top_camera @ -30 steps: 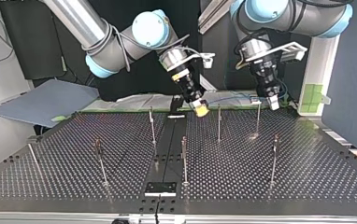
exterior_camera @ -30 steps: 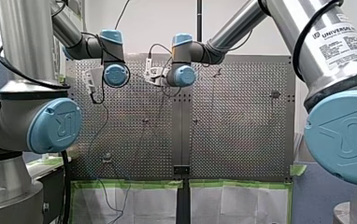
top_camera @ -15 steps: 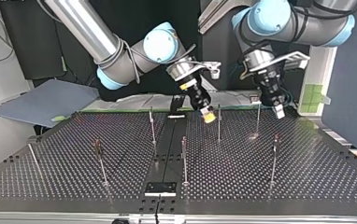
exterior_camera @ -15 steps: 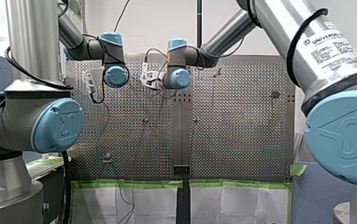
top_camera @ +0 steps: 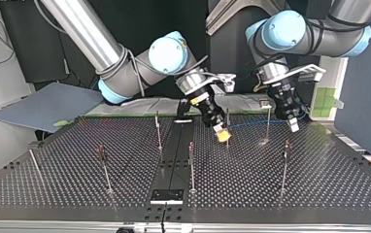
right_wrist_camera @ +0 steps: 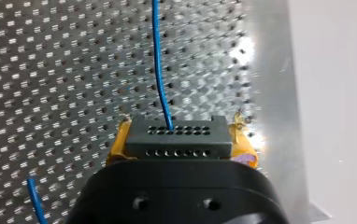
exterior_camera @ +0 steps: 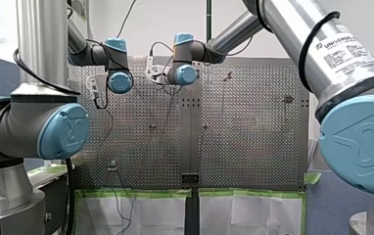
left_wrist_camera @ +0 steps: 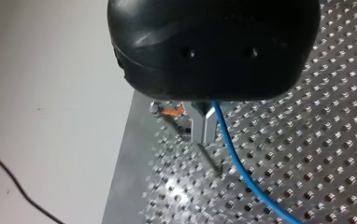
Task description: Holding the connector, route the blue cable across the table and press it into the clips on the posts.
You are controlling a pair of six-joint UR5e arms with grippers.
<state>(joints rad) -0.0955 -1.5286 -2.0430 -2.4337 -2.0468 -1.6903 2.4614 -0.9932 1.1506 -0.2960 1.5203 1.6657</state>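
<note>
In the right wrist view my right gripper (right_wrist_camera: pixel 181 136), with yellow pads, is shut on a dark grey connector (right_wrist_camera: pixel 190 140). The blue cable (right_wrist_camera: pixel 160 70) runs out of the connector over the perforated table. In the top view that gripper (top_camera: pixel 222 135) hangs low beside a thin post (top_camera: pixel 227 124), left of my left gripper (top_camera: pixel 293 124). The blue cable (top_camera: pixel 256 124) stretches between the two. My left gripper (left_wrist_camera: pixel 203 133) has its metal fingers shut on the cable (left_wrist_camera: pixel 242 172), just above a post (left_wrist_camera: pixel 210 161). In the front view both grippers are hidden behind the wrists.
Several thin upright posts stand on the perforated table (top_camera: pixel 319 184), among them ones at the middle (top_camera: pixel 191 165), at the top view's right (top_camera: pixel 284 165) and at its left (top_camera: pixel 104 167). A black plate (top_camera: pixel 166 196) sits at the near edge. An orange clip (left_wrist_camera: pixel 171 111) shows past my left fingers.
My right gripper has risen a little and moved toward the top view's right, next to a post. My left gripper has shifted slightly right and lower. The cable now shows stretched between them.
</note>
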